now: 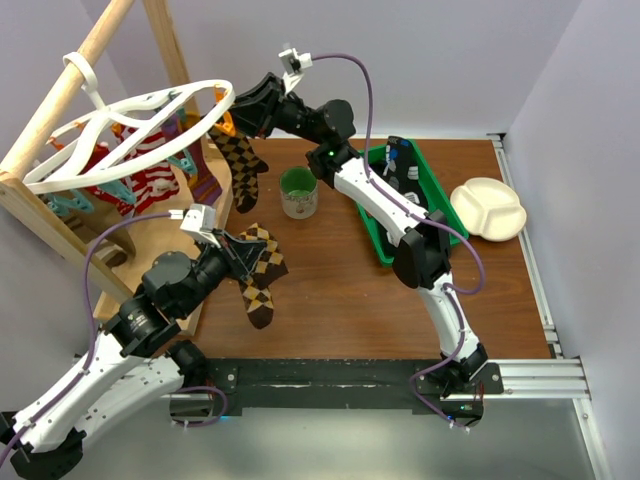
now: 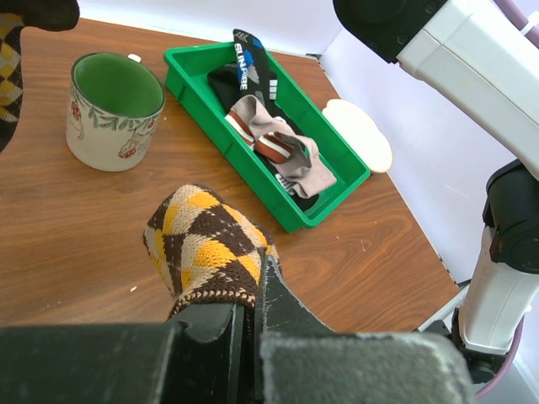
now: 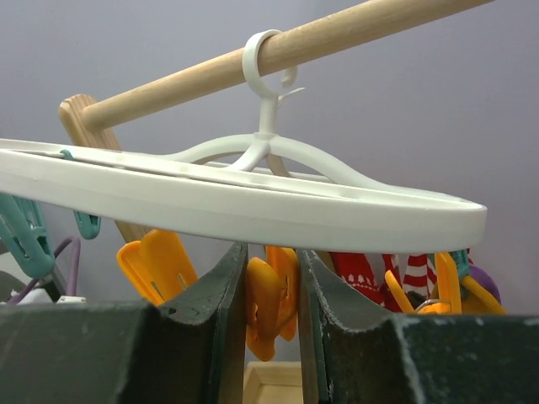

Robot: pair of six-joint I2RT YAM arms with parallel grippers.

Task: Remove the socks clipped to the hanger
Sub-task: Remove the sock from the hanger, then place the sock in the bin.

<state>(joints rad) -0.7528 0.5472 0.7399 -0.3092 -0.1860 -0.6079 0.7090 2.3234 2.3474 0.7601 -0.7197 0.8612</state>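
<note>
The white oval hanger (image 1: 130, 140) hangs by its hook from a wooden pole at the upper left; it also shows in the right wrist view (image 3: 253, 202). Red-and-white striped socks (image 1: 150, 185) and others hang under it. One black-and-tan checkered sock (image 1: 240, 160) dangles from an orange clip (image 3: 274, 307) at the hanger's right rim. My right gripper (image 3: 269, 252) is closed on that clip, just under the rim. My left gripper (image 2: 253, 290) is shut on the cuff of a second checkered sock (image 2: 202, 240), which hangs clear of the table (image 1: 258, 280).
A green mug (image 1: 298, 192) stands mid-table. A green bin (image 1: 410, 190) holding several socks lies to its right, with a white divided plate (image 1: 488, 208) beyond it. The wooden pole frame (image 1: 60, 95) stands at the left.
</note>
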